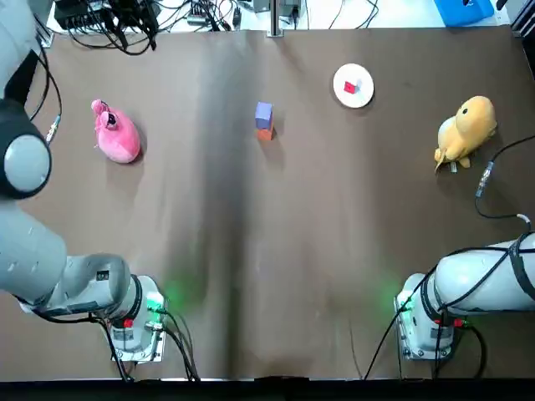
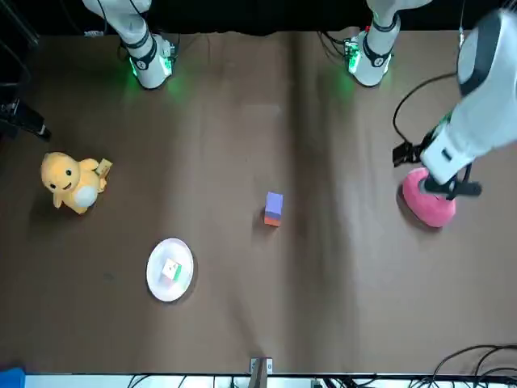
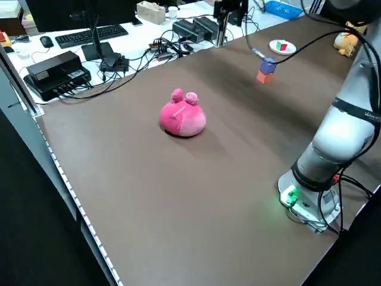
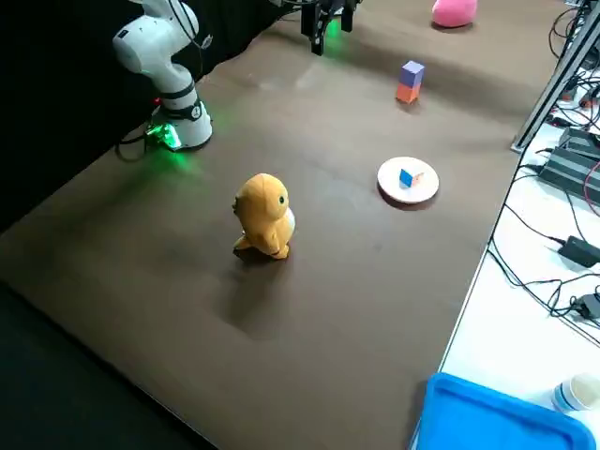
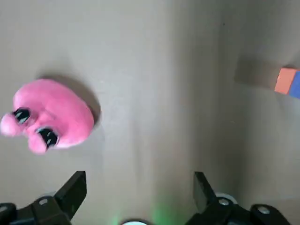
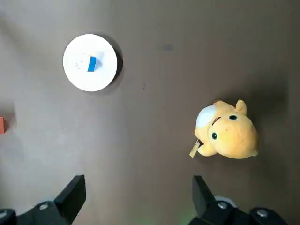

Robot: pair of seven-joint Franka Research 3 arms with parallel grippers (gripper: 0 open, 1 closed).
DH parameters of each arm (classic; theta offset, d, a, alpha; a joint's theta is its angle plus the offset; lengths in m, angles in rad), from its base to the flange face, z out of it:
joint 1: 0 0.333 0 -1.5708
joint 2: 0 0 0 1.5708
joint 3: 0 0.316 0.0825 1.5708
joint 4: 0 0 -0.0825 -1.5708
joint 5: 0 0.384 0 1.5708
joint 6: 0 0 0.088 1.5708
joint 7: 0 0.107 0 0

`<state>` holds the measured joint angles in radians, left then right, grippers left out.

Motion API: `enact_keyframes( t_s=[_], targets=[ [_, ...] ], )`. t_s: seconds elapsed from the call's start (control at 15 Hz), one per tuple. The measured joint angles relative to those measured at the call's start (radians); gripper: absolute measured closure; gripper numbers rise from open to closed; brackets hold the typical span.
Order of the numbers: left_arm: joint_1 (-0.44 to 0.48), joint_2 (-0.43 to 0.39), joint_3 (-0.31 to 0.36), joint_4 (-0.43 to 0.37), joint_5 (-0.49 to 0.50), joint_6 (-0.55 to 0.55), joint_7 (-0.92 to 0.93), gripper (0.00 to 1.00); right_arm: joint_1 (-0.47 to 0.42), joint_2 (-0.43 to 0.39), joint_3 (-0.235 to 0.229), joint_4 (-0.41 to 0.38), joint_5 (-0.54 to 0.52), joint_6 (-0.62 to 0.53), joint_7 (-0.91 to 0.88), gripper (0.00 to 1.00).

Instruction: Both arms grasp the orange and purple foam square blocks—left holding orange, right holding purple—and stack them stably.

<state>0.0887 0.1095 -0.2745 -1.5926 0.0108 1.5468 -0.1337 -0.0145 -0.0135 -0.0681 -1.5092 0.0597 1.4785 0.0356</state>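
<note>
A purple foam block [image 1: 264, 112] sits on top of an orange foam block [image 1: 265, 133] at the far middle of the table, and no gripper touches either one. The front view shows the same stack, purple block [image 2: 274, 201] over orange block [image 2: 272, 218]. My left gripper [image 5: 139, 180] is open and holds nothing, high above the table's left side, with the orange block [image 5: 285, 80] far off in its wrist view. My right gripper [image 6: 136, 180] is also open with nothing in it, high over the right side.
A pink plush toy [image 1: 117, 135] lies at the far left and a yellow plush toy [image 1: 466, 129] at the far right. A white plate [image 1: 354, 86] holding a small cube stands to the right of the stack. Cables run along the table's far edge.
</note>
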Motion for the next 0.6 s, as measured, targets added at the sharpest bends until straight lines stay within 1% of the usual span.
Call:
enact_keyframes(
  t_s=[0.13,0.27,0.4,0.6],
  targets=[
    [0.0,-0.069,-0.001,0.0,0.0,-0.027,-0.057,0.0,0.0,0.0,0.0,0.0,0.001,-0.002,0.0,0.0],
    [0.0,-0.119,-0.003,0.0,0.0,-0.038,-0.102,0.0,0.0,0.0,0.0,0.0,0.001,-0.004,0.001,0.0],
    [-0.001,-0.133,-0.003,-0.002,0.0,-0.031,-0.133,0.0,0.0,0.0,0.0,0.0,0.001,-0.004,0.001,0.0],
    [0.0,-0.114,-0.002,-0.009,0.001,0.031,-0.146,0.0,0.0,0.0,0.002,0.0,0.001,-0.006,0.001,0.0]
  ],
)
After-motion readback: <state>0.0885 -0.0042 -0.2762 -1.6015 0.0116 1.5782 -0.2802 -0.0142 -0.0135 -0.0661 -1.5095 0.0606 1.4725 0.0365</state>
